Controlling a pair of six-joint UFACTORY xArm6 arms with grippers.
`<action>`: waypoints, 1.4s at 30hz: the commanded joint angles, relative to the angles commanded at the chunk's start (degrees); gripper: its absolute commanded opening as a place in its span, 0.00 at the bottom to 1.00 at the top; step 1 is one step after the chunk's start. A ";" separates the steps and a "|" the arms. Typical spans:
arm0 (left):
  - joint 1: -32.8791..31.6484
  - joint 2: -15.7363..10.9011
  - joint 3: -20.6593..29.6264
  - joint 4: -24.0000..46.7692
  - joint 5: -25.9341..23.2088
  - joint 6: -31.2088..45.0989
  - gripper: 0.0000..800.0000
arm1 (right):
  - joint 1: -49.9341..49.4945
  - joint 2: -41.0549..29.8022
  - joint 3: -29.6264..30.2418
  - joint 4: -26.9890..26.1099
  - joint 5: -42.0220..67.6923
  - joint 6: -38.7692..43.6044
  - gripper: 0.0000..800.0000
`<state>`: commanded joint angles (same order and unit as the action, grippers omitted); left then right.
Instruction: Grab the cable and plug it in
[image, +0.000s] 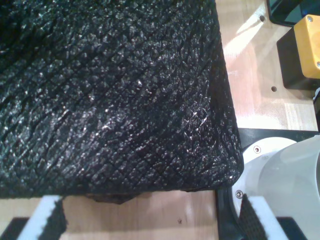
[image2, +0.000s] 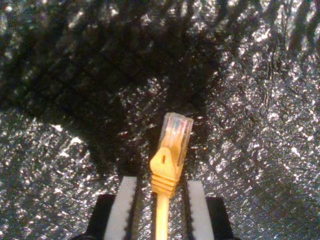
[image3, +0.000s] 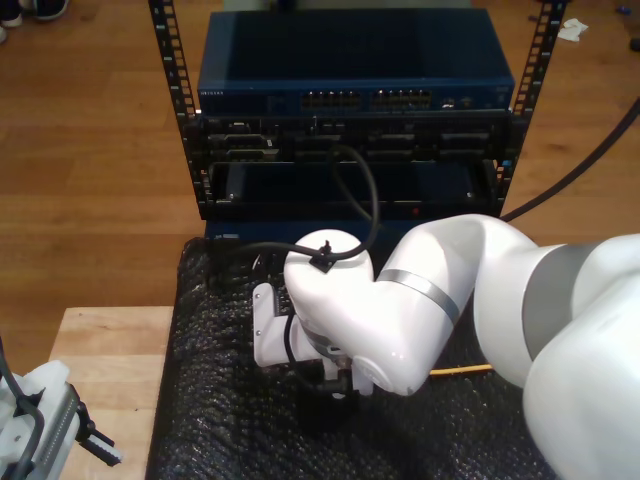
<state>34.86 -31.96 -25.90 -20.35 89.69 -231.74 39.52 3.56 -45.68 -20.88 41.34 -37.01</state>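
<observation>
The cable (image2: 161, 215) is thin and yellow-orange, and its clear plug (image2: 175, 132) stands up over the black foam mat (image2: 260, 125). My second gripper (image2: 161, 181) is shut on the cable just behind the plug's yellow boot, with white pads (image2: 126, 200) on both sides. In the exterior view a short stretch of cable (image3: 462, 371) runs out from under the large white second arm (image3: 400, 310) above the mat (image3: 215, 400). My first gripper (image: 154, 200) is open and holds nothing. It hangs by the mat's edge (image: 110, 90), at the exterior view's lower left (image3: 100, 448).
A blue network switch (image3: 355, 75) with rows of ports (image3: 370, 100) sits in a black rack (image3: 350, 160) behind the mat. A black arm cable (image3: 365, 200) loops in front of the rack. A wooden table (image3: 105, 350), a white arm base (image: 280, 175) and a yellow-and-black block (image: 305, 50) lie near my first gripper.
</observation>
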 joint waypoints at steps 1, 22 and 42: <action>0.00 0.00 0.00 0.00 0.00 0.09 1.00 | 0.00 0.26 0.00 0.00 0.00 0.00 0.27; 0.00 0.00 0.00 0.00 0.09 0.00 1.00 | -0.18 -0.88 -0.26 -0.18 -0.09 -0.79 0.01; -0.09 2.20 -2.90 -3.52 4.13 -0.09 1.00 | -3.78 -4.92 -4.40 5.63 4.04 -12.40 0.00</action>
<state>34.77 -29.76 -28.80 -23.87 93.82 -231.82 35.74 -1.36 -50.08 -15.25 45.38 -49.41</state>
